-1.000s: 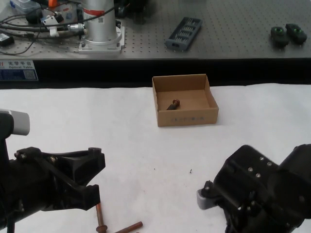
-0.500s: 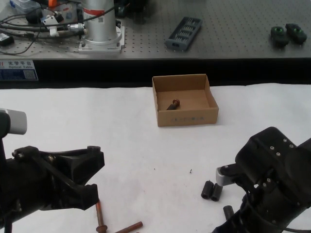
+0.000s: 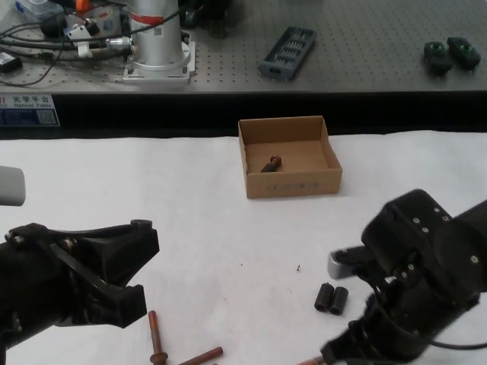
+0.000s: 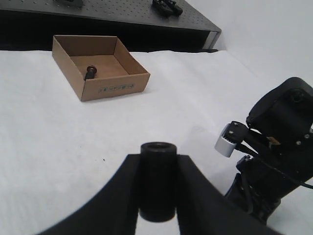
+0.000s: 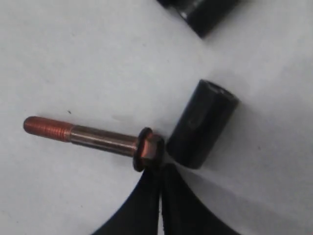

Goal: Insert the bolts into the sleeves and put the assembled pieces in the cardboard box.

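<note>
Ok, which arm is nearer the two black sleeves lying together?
Right. The right arm stands just beside the sleeves; the left arm is far across the cloth, holding another sleeve.

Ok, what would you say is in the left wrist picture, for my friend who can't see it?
A black sleeve is gripped between the left arm's jaws. Farther off on the white cloth sits an open cardboard box with a bolt inside, and the other arm is off to one side.
</note>
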Action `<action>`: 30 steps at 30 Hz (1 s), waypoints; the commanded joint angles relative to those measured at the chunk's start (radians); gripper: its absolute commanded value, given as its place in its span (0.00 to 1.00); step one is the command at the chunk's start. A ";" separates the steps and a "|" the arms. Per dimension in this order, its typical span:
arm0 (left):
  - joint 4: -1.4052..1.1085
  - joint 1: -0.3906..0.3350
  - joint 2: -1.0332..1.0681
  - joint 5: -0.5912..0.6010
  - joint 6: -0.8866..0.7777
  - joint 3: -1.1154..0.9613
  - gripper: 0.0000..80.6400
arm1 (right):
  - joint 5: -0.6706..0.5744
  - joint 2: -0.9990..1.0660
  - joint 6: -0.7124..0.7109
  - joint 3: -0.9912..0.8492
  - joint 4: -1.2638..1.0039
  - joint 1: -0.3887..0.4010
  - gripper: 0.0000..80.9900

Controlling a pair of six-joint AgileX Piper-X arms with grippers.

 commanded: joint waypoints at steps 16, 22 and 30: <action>-0.006 0.003 -0.008 -0.006 -0.028 -0.005 0.09 | -0.042 0.092 -0.070 -0.061 -0.074 0.000 0.05; -0.006 0.003 -0.008 -0.006 -0.029 -0.005 0.09 | -0.097 0.141 -0.070 -0.109 -0.073 0.000 0.05; -0.006 0.003 -0.008 -0.006 -0.029 -0.005 0.09 | -0.176 0.177 -0.130 -0.209 -0.014 0.003 0.05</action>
